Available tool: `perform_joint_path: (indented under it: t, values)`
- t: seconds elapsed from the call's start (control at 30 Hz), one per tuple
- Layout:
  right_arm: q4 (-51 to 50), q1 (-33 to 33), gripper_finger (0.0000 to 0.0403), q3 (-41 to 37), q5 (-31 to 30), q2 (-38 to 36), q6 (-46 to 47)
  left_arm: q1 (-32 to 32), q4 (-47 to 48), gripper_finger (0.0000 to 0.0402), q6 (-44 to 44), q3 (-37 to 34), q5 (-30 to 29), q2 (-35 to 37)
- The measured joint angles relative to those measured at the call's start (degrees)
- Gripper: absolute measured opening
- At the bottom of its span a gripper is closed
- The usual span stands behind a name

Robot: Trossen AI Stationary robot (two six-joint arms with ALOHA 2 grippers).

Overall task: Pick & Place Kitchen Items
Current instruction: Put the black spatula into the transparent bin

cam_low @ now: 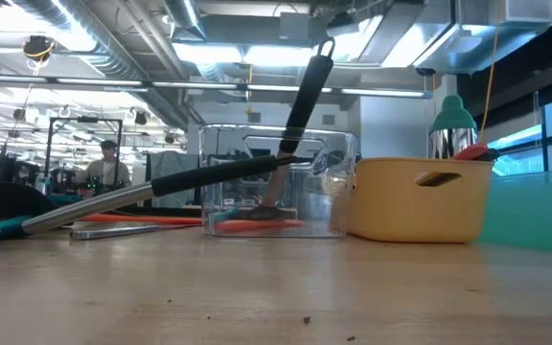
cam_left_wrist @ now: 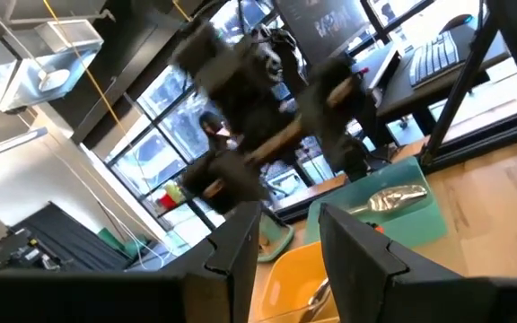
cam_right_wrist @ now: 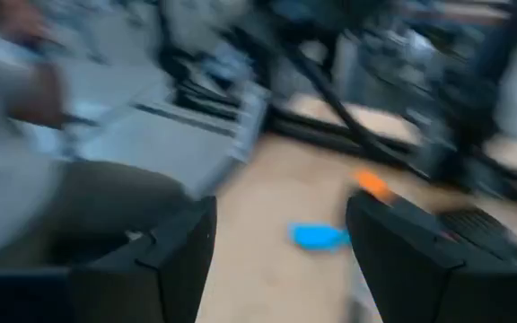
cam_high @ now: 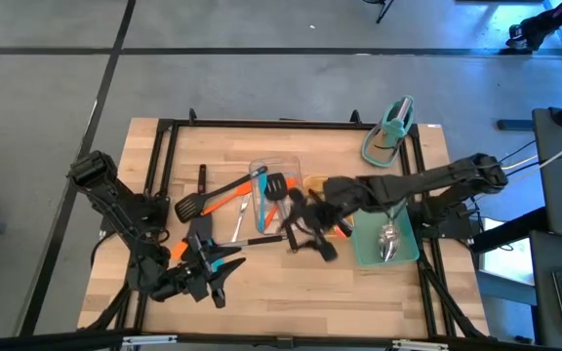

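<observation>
– What carries it all?
– A pale wooden counter [cam_high: 261,283] framed by black rails.
– And directly on it?
– A clear tray [cam_high: 273,174] mid-counter, a yellow tray [cam_high: 318,183] just beside it, a teal tray [cam_high: 371,249] on the right. A black slotted turner [cam_high: 191,206] with a black handle lies left of the clear tray.

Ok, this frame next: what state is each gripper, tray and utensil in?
Left gripper: open, empty, at the table's near left.
Right gripper: open, empty, over the table's middle.
Clear tray: holds utensils leaning out.
Teal tray: holds a steel spoon.
Black slotted turner: flat on the table.
</observation>
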State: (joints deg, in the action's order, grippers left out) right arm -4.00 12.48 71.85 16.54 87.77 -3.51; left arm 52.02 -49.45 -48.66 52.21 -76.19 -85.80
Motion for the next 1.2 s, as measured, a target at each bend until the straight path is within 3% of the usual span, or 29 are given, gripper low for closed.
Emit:
perform_joint_path:
  t: [0.13, 0.27, 0.47, 0.6, 0.7, 0.8, 0.97, 1.2]
  values:
    - [4.8, 5.0, 0.0252, 0.0, 6.1, 0.0, -0.1, 0.0, -0.5, 0.0113, 0.0, 0.0, 1.4, 0.0]
    - [4.9, 9.9, 0.0252, 0.0, 8.1, 0.1, -4.9, -0.4, -0.5, 0.0113, 1.9, 0.0, 1.8, 0.0]
    - [4.4, 15.0, 0.0252, 0.0, 7.7, 0.4, -6.4, -0.4, 5.2, 0.0113, 17.9, -0.2, -1.6, 0.0]
    - [4.3, 17.2, 0.0252, 0.0, 0.7, 0.7, -5.8, 1.5, 11.3, 0.0113, 29.8, -0.2, -2.6, 0.0]
    - [4.5, 18.1, 0.0252, 0.0, -7.6, 1.7, -1.6, 3.4, 16.7, 0.0113, 39.3, -0.2, -2.7, 0.0]
    - [5.2, 17.9, 0.0252, 0.0, -12.2, 3.0, 3.7, 5.5, 23.0, 0.0113, 48.3, -0.2, -2.7, 0.0]
    - [8.4, 16.5, 0.0252, 0.0, -15.0, 5.6, 12.3, 8.1, 30.6, 0.0113, 60.8, -0.3, -0.5, 0.0]
    - [17.4, 15.8, 0.0252, 0.0, -15.0, 11.6, 20.9, 8.8, 43.2, 0.0113, 78.2, -0.3, 12.4, 0.0]
